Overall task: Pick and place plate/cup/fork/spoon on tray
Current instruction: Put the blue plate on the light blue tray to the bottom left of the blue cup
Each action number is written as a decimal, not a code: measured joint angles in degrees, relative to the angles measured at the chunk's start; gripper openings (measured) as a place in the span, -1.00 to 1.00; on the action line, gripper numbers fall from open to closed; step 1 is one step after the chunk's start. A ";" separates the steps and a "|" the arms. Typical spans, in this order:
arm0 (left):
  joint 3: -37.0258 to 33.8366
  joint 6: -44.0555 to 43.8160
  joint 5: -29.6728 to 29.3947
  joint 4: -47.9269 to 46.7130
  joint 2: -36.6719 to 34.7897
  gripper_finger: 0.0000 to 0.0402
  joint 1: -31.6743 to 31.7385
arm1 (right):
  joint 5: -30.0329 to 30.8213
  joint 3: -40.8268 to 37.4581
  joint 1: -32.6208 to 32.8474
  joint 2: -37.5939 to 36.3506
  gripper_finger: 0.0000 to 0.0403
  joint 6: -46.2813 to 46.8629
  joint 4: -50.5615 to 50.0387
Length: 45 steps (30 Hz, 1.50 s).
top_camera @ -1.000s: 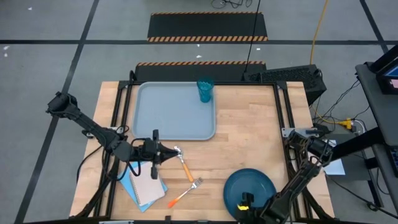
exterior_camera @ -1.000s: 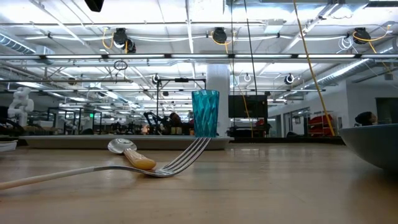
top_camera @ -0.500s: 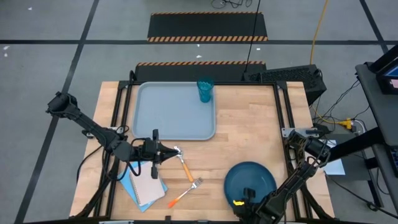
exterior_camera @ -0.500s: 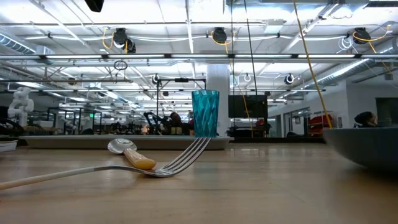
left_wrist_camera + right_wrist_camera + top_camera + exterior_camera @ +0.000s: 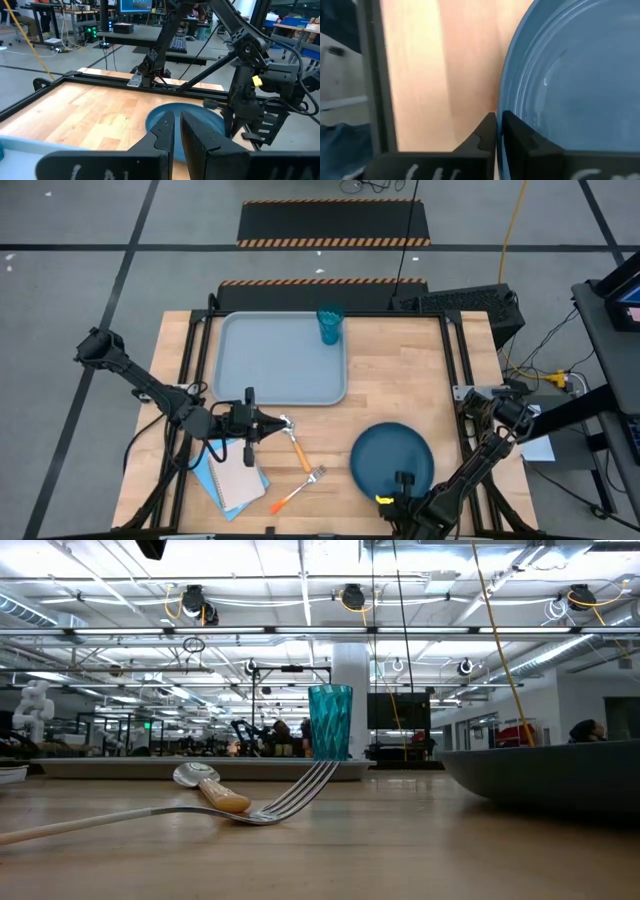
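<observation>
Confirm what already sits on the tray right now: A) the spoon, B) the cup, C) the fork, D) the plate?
B: in the high view the cup stands in a far corner of the tray, while the plate, clamped at its rim by the right pincer, and the fork and spoon all lie on the wooden table.

No readable text, labels, brands or numbers in any view; wrist-view markings too blurred to read.
</observation>
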 joint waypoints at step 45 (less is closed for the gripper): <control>0.09 11.67 -3.39 -2.08 -2.84 -0.84 1.61 | 3.86 0.02 -22.02 -12.24 -1.00 -50.70 1.19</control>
